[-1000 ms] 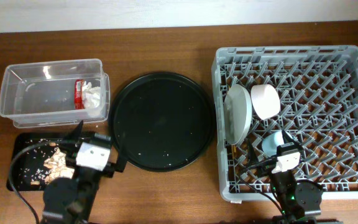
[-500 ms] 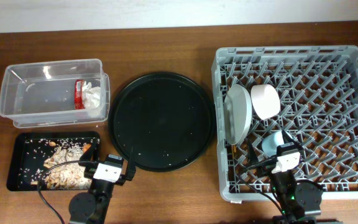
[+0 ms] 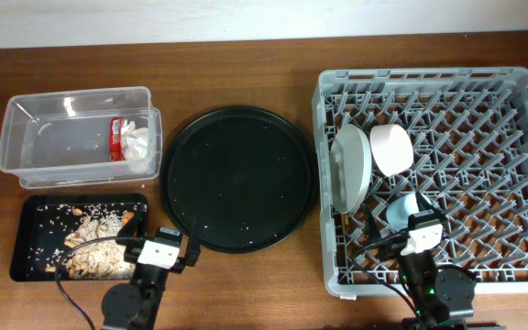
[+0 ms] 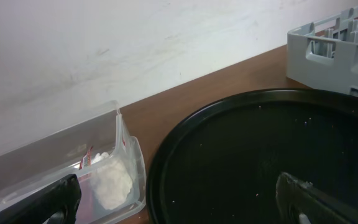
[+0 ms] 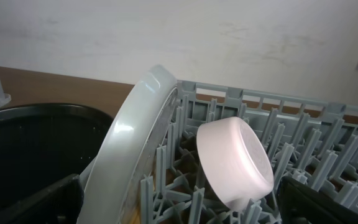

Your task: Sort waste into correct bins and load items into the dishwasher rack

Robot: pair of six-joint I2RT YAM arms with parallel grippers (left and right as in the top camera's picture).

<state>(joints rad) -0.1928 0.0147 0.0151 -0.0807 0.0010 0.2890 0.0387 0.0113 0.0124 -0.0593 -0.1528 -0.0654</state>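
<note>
Left wrist view is showing the left gripper gaping wide, gripping nothing, the tissue lying in the clear tub on the left; the right gripper is also standing wide and empty, bowl and plate sitting in the rack around 12 o'clock.

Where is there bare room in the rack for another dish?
The dishwasher rack is free across its right half, right of the white bowl and light-blue cup. Its left side is crowded: plate, bowl and cup sit close together.
</note>
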